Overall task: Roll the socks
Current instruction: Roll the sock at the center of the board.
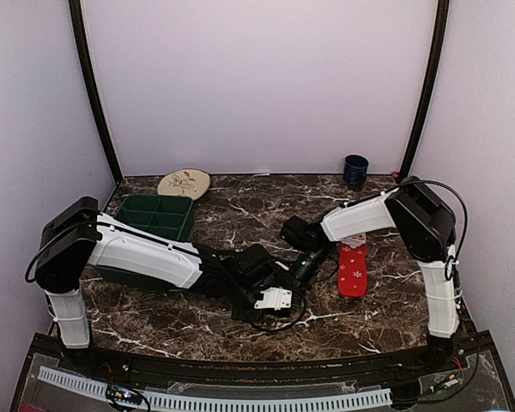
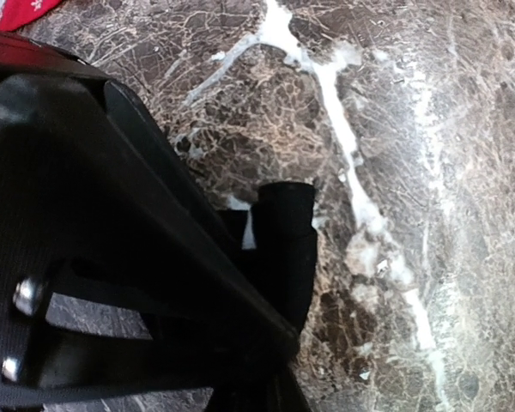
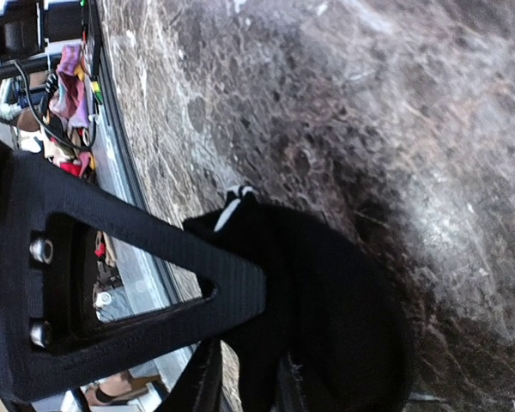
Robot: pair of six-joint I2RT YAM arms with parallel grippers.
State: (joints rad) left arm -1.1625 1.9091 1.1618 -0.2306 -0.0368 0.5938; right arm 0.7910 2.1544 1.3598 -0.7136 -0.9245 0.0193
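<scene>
At centre of the top view, left gripper (image 1: 285, 287) and right gripper (image 1: 309, 264) meet at the black sock (image 2: 285, 249); how wide either's jaws stand, I cannot tell. Red sock (image 1: 354, 268) lies flat just right of them.

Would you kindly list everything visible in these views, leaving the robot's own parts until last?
red sock: one, red with white snowflakes, flat, right of centre
black sock: one, black with white stripe, centre, at both grippers
compartment tray: one, green, back left
plate: one, beige, behind the tray
cup: one, dark blue, back right
table: one, brown marble, beneath all
left gripper: one, black, at the black sock
right gripper: one, black, beside it
</scene>
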